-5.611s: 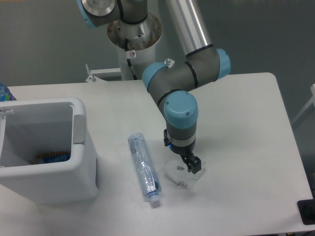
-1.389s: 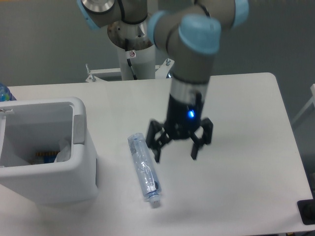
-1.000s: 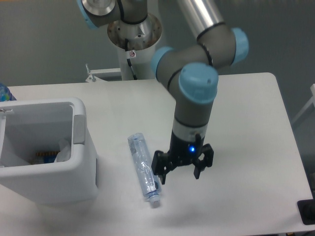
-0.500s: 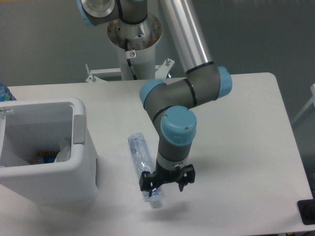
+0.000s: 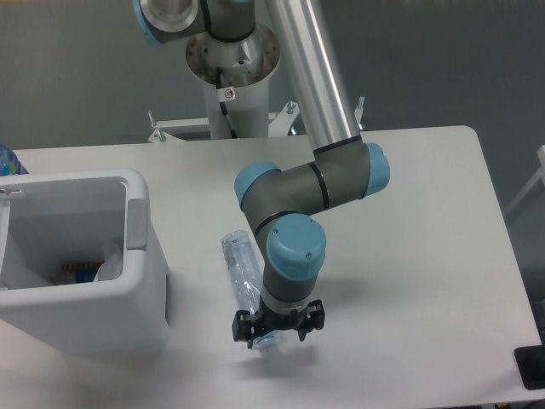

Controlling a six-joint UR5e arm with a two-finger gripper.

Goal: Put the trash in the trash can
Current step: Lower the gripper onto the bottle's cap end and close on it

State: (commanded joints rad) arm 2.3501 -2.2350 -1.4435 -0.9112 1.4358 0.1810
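the gripper [image 5: 278, 328] is down low over the white desk [image 5: 426, 256], its dark jaws spread apart, one to each side of the cap end of the bottle [image 5: 243, 277]. the cap end of the bottle shows pale between the jaws, but whether either jaw touches the plastic cannot be told from this view. the bottle lies flat on the desk, a long flattened clear thing with a bluish tint; from the jaws it runs away toward the far side of the desk and a little to the left, with its far end just left of the grey and light blue wrist joint [image 5: 295, 249] that stands above the jaws and hides part of it. well to the left of the jaws stands the trash can [image 5: 140, 281], a large white boxy bin with a thick rounded rim and grey inner walls, its near right corner close to the bottle's middle but apart from it. inside the can, against its right wall, lies a pale crumpled wrapper [image 5: 109, 262], and beside that, further left at the bottom, something with orange and blue edges [image 5: 72, 274] too small to make out. beyond the jaws the arm climbs to a silver tube [image 5: 311, 72] and a round base [image 5: 230, 51] at the far edge of the desk.
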